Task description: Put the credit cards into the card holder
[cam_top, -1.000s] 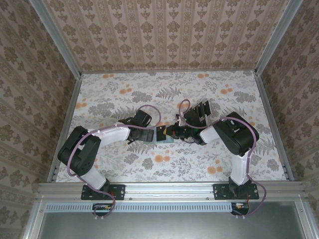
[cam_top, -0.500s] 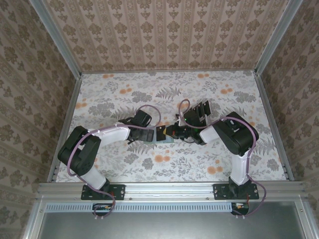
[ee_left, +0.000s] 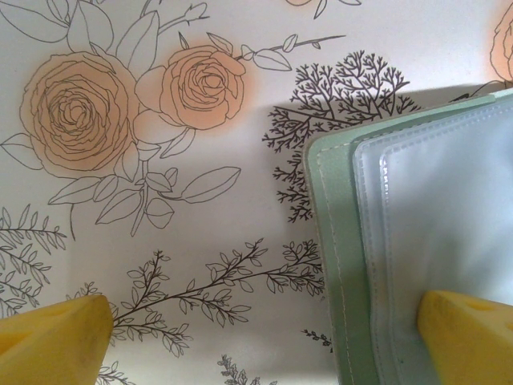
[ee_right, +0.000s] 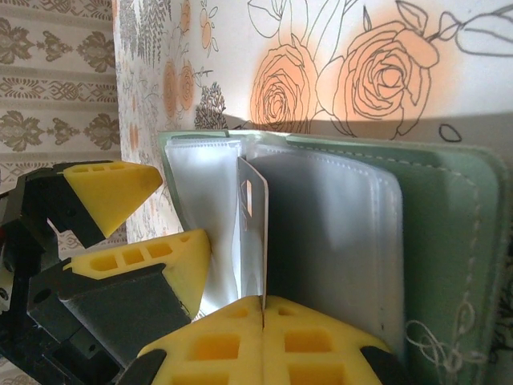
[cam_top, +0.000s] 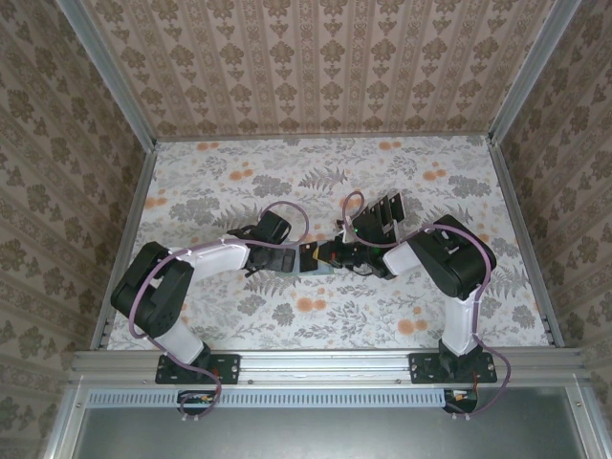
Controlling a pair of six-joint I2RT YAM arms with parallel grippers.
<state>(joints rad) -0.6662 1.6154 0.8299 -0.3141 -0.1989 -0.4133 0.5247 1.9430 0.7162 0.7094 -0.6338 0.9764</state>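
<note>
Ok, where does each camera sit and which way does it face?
Top external: above and behind, looking down on the floral table; left arm, right arm show.
Left wrist: down at the flat sage-green card holder; left gripper open.
Right wrist: along the table; right gripper shut on a thin card.
Shared: card holder, both wrist views.

Table (cam_top: pixel 220 191): flat top w/ floral print, white ground, grey leaves & ferns, orange roses. Holder (ee_left: pixel 333 265) lies open on it nr centre, green cover down, clear sleeves on top. One holder corner sits on print beside a grey sprig, 2 roses to its side. Dark rack (cam_top: pixel 387 212) stands on table near holder, behind & to the right.
</note>
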